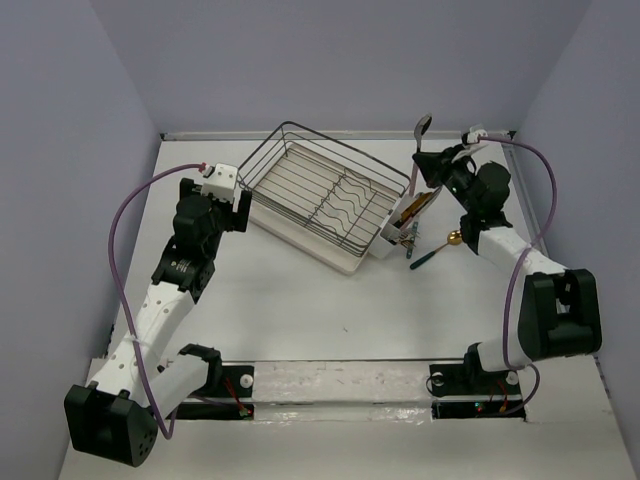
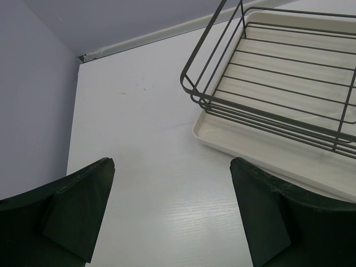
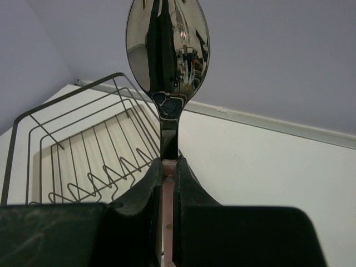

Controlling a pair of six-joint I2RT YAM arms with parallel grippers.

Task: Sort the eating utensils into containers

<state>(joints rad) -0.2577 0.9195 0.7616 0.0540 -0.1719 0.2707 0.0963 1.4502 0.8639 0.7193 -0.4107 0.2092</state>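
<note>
Right wrist: spoon [image 3: 167, 50] handle clamped between fingers [image 3: 192, 192], bowl upright above.

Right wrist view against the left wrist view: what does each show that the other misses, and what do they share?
Only the right wrist view shows a spoon, bowl up, clamped by its handle in the shut right tool. Only the left wrist view shows the left tool, open and empty. Both show the cream tray under the black wire dish rack, that rack, the white table and the wall behind it.
</note>
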